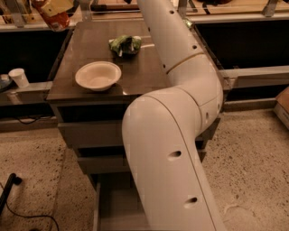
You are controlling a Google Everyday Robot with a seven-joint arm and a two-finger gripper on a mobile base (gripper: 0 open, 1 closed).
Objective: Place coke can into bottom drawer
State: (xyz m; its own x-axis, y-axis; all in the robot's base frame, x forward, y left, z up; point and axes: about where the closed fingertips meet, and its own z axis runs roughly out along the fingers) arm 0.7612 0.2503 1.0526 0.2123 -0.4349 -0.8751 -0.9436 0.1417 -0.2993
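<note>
My gripper (55,8) is at the top left of the camera view, above the back left corner of the cabinet top. It is shut on the coke can (53,20), a red-orange can held tilted in the air and partly cut off by the frame's top edge. The bottom drawer (118,208) is pulled open low in the view, a plain grey tray. My white arm hides its right part.
A white bowl (98,75) and a green snack bag (125,45) lie on the cabinet top (90,40). Two shut upper drawers (90,133) sit below. A white cup (18,77) stands on a ledge at left. A black cable (13,198) lies on the floor.
</note>
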